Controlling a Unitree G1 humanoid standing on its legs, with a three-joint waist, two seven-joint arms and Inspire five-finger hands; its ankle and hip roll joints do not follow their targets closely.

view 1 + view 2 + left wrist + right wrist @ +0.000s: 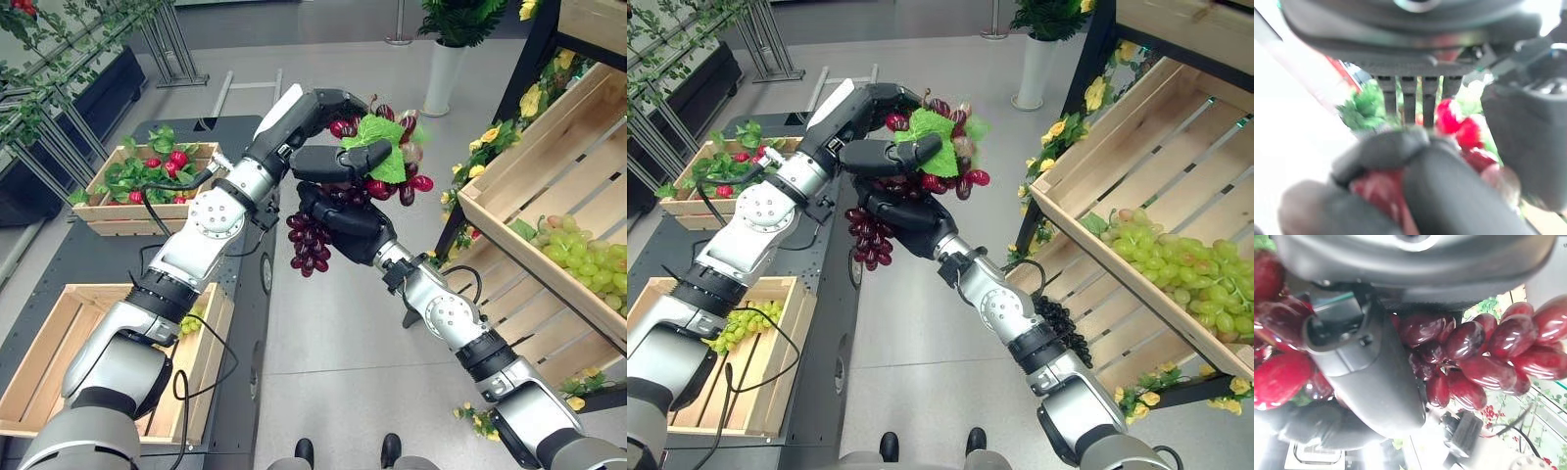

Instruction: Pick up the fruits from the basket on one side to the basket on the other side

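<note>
Left eye view: both robot hands, left (333, 162) and right (343, 227), clasp red grapes (312, 242) over open floor (333, 362).

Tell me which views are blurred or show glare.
Left wrist view: out of focus, the left hand and red grapes soft blobs against a washed-out white background. Right wrist view: sharper, with bright glints on the grapes. Left eye view: both hands, the right hand included, read clearly.

A white vase (439, 76) with greenery stands beyond; yellow flowers (534, 98) trim the shelf.
</note>
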